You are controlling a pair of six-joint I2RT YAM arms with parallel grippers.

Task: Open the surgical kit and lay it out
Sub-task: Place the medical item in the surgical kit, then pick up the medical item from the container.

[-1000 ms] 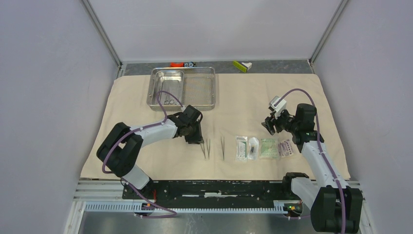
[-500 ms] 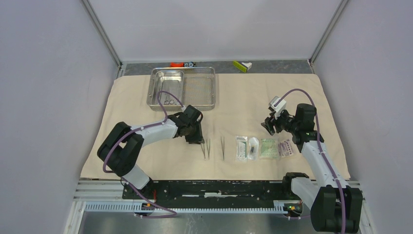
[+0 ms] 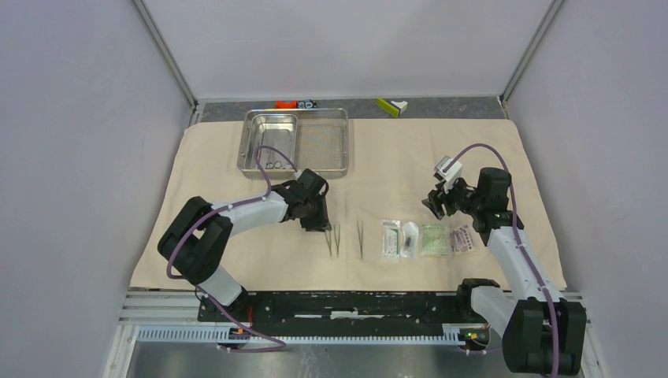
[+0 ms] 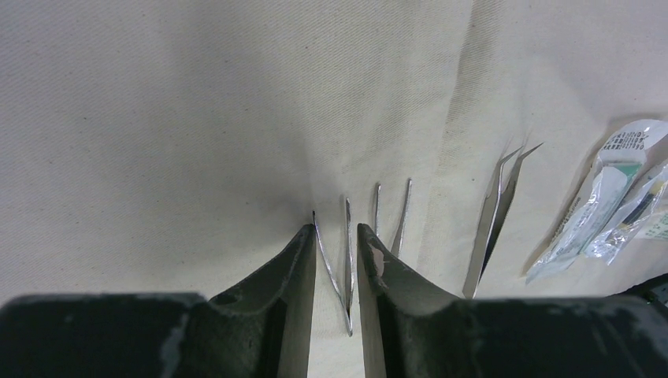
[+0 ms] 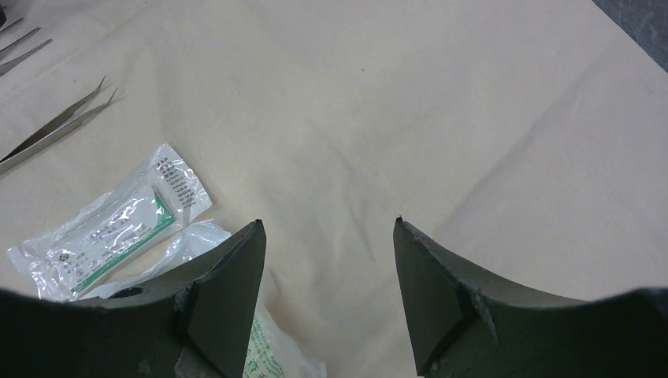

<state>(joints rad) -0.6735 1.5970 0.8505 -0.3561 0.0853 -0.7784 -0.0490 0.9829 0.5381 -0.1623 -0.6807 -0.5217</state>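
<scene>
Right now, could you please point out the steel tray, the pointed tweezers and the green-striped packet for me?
steel tray (image 3: 324, 143): top external view, on its bare floor.
pointed tweezers (image 4: 495, 209): left wrist view, midway along the arms.
green-striped packet (image 5: 110, 227): right wrist view, on its clear middle.

The cloth wrap (image 3: 488, 150) lies spread flat, bearing the steel tray (image 3: 323, 142) at its far edge, left of centre, with the inner tray (image 3: 272, 134) in that tray's left half. Near the front lie two tweezers (image 3: 336, 239), the forceps (image 3: 361, 238) just right of them, then four packets (image 3: 428, 239) in a row
</scene>
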